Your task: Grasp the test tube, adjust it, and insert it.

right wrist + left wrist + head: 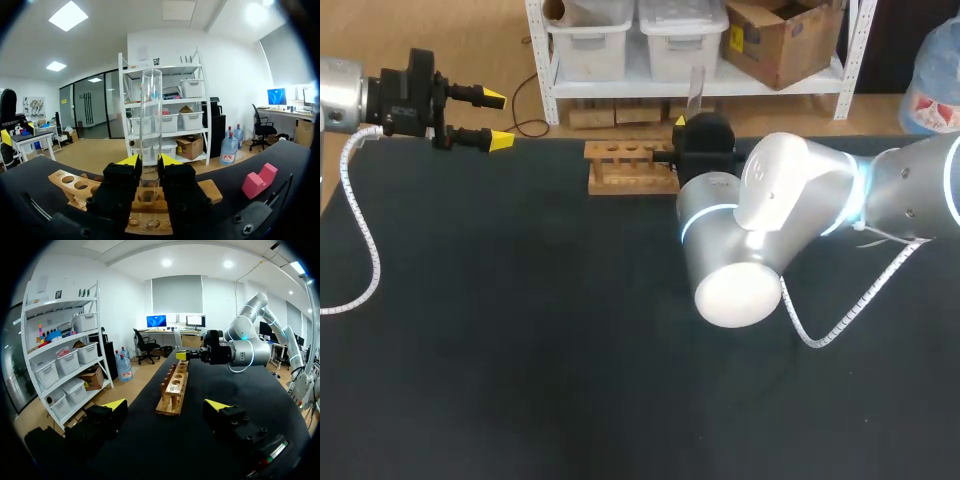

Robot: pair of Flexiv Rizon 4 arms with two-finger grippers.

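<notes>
A clear glass test tube [150,120] stands upright between the yellow-tipped fingers of my right gripper [150,161], which is shut on it. In the head view the test tube [696,90] sticks up above the right gripper [692,135] at the right end of the wooden rack [630,166]. The tube's lower end runs down to a hole of the rack [67,181] under the fingers; how deep it sits I cannot tell. My left gripper [497,120] hangs open at the table's far left corner. It looks along the rack [174,385], well short of it, its fingers [115,405] holding nothing.
A pink block [260,181] lies on the black table [520,330] beside the rack, on the right gripper's side. My right arm's big elbow joint [750,250] bulks over the table's middle right. A white cable [365,240] trails from the left arm.
</notes>
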